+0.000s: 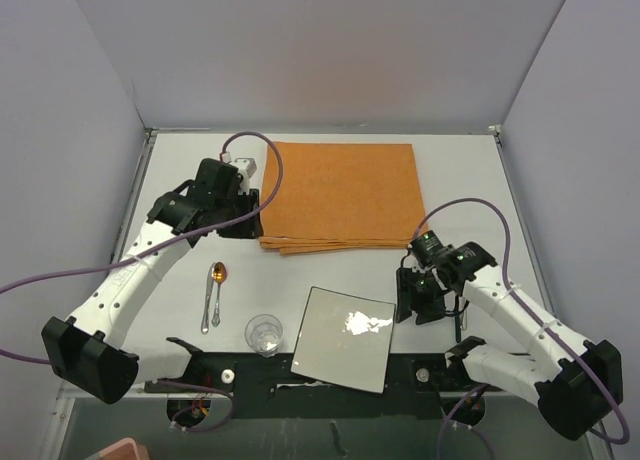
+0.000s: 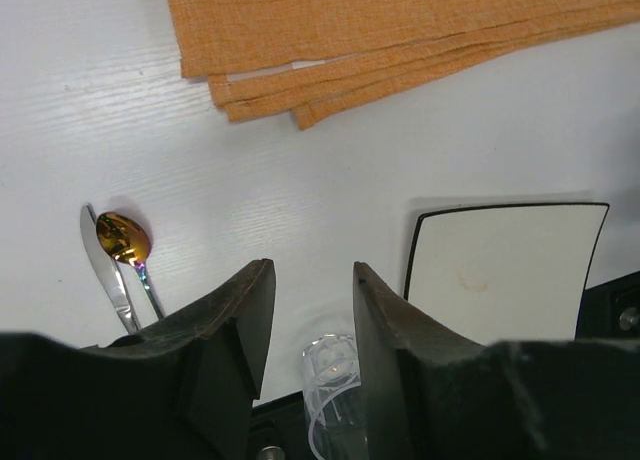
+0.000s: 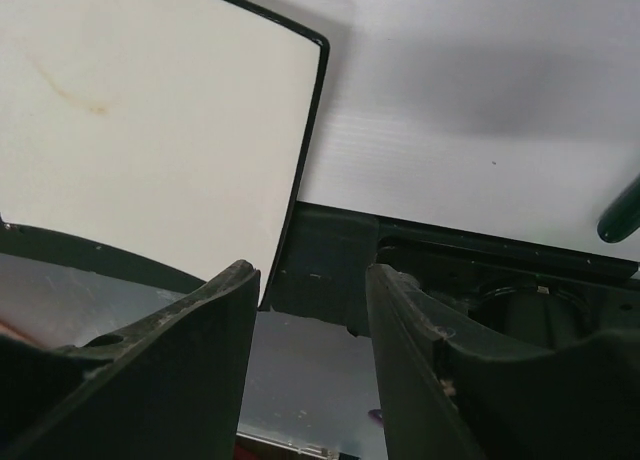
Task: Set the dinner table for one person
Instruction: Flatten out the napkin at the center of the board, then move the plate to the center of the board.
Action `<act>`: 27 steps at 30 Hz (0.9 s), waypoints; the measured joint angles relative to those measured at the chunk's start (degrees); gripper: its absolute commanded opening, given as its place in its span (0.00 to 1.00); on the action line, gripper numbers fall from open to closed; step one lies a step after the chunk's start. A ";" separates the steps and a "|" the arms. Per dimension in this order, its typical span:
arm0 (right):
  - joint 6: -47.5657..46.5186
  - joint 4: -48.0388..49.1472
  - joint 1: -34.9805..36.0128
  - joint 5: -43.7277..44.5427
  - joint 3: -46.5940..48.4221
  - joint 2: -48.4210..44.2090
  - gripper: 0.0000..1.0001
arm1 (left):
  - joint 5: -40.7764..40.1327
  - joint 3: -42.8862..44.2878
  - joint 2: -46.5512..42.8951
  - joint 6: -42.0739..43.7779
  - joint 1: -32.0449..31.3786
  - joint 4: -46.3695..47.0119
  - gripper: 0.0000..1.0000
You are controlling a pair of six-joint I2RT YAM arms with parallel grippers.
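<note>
The dinner table [image 1: 455, 180] fills the top view. An orange folded cloth [image 1: 340, 195] lies toward its 12 o'clock side, and everything else is crowded at the 6 o'clock edge.

The square plate [image 1: 345, 345] looks the most at risk. Its near side appears to overlap the black base rail at the table's edge, so it may not sit flat. The right tool [image 1: 418, 305] hangs at the plate's 3 o'clock side, jaws apart and empty. A pinch on that thin, glossy rim could slip or tip the plate off the rail.

The glass [image 1: 264, 333] stands just beside the plate at its 9 o'clock. If the plate is dragged that way, it could knock the glass over.

The left tool [image 1: 243, 225], also parted and holding nothing, is at the cloth's 8 o'clock corner. A grab there might catch only the top fold and fan out the layers. The spoon [image 1: 218, 273] and knife [image 1: 207, 310] lie touching, so picking up one may shift the other.
</note>
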 measured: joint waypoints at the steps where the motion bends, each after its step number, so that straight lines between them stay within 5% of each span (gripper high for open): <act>1: 0.00 -0.31 0.37 0.07 0.46 0.04 0.48 | 0.68 0.02 0.07 0.11 -0.17 -0.17 0.28; 7: -0.48 -0.63 0.87 1.75 9.27 2.32 0.46 | 2.64 -0.37 0.24 1.44 -7.41 -2.03 0.09; 11: -1.03 1.25 0.87 1.73 12.22 7.50 0.44 | 4.09 -2.71 0.04 1.55 -9.20 -2.93 0.06; 20: -1.01 2.49 0.87 1.49 10.78 11.87 0.44 | 6.29 -4.35 -0.07 1.73 -10.67 -4.55 0.22; 27: -0.96 2.54 0.87 2.12 11.89 13.03 0.43 | 14.71 -6.27 1.18 4.87 -14.12 -4.42 0.24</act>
